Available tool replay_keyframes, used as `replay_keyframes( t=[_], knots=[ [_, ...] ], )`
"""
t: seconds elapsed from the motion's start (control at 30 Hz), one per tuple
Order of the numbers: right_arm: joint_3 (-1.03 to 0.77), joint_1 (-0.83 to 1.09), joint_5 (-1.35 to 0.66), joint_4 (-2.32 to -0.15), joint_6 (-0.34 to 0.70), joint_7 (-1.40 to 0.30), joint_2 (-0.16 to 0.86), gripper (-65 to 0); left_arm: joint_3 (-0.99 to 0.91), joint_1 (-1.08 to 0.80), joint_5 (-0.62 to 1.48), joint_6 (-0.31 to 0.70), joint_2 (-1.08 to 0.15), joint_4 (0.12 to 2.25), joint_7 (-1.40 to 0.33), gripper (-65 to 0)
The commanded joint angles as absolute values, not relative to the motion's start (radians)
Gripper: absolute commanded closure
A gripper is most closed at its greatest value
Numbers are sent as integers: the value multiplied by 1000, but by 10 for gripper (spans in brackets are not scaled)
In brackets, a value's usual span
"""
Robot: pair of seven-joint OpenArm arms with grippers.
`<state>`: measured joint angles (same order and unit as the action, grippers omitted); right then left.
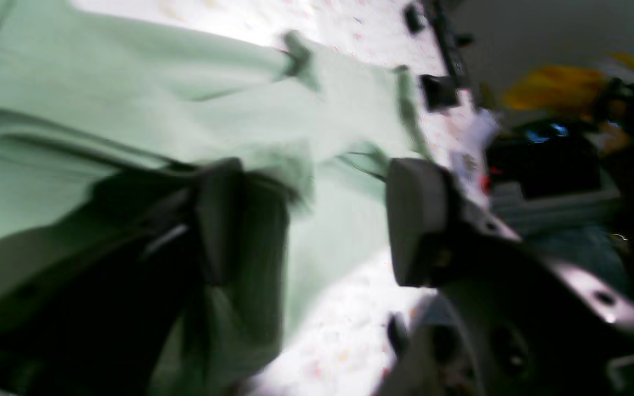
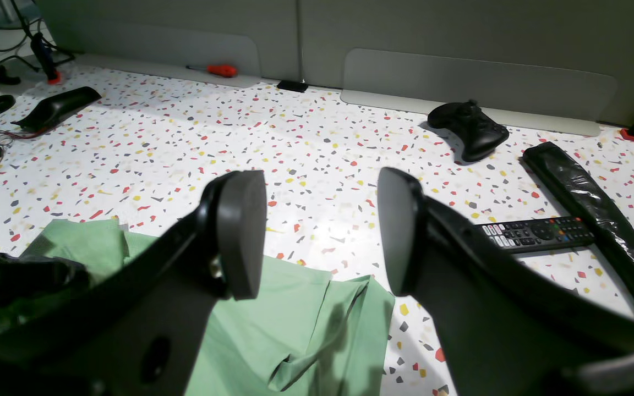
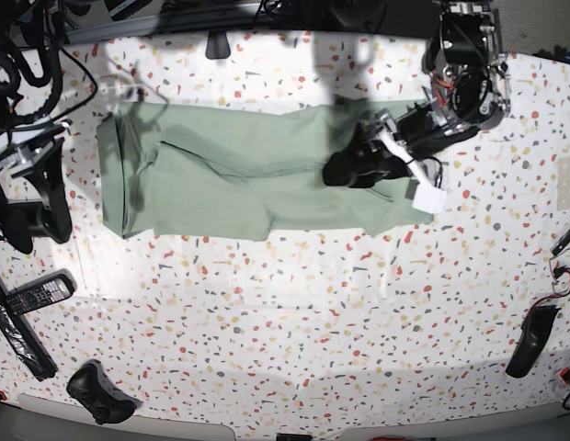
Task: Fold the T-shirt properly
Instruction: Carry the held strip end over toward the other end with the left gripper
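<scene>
lying across the upper middle of the base view: t-shirt (image 3: pixel 239 170), pale sage green, spread as one long flat band on the speckled table (image 3: pixel 294 303), running from upper left toward upper right of that frame.

item: t-shirt. condition: sides appear already brought inward, so the cloth reads as a narrow strip, not a full shirt outline; a doubled layer with soft ridges shows at its left end, and a lower edge steps down near the middle. some creases remain along the length.

item: left gripper (image 1: pixel 311 220). position: low over the right end of the strip in the base view, centre of its own wrist view. state: jaws spread wide, green cloth visible between and beneath them, nothing pinched as far as the blurred frame shows; whether one pad still brushes the fabric cannot be told.

item: right gripper (image 2: pixel 322 231). position: near the left end of the shirt, above bare table in the wrist view, a corner of cloth below. state: jaws apart, empty.

item: remote control (image 2: pixel 537 232), game controller (image 2: pixel 468 129). position: on the table, well apart from the shirt.

progress, judged: lengthwise folding looks done; the crosswise folds, bringing one end over the other into a compact rectangle, look outstanding. roughly midway.
</scene>
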<state>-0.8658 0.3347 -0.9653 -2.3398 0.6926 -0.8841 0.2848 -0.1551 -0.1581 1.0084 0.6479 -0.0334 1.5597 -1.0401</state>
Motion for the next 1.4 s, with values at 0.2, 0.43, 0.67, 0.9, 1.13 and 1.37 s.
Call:
replay_keyframes(
  t=[0.2,0.43,0.67,0.9,1.13,1.37],
  knots=[
    [-870,330,-976,-2356,698,-857,296,-312,-19,-68,1058,659,-34,1580,-1023,-397],
    [-870,330,-929,-2356,698,-863,296,-312,-99,82,1016,600,-67,1605,-1123,-396],
    [-870,330,-924,-2356,698,-900,232,-312,-227,96,758,479,-106,1685,-1136,-397],
    [-870,330,-924,-2356,698,-910,159,-312,-232,-84,706,407,-86,1684,-885,-397],
    [-870,330,-924,-2356,698,-910,158,-312,-197,-164,602,406,-58,1684,-743,-397],
    [-870,330,-923,-2356,698,-910,158,-312,-82,-184,490,358,-16,1683,-657,-397]
  ],
)
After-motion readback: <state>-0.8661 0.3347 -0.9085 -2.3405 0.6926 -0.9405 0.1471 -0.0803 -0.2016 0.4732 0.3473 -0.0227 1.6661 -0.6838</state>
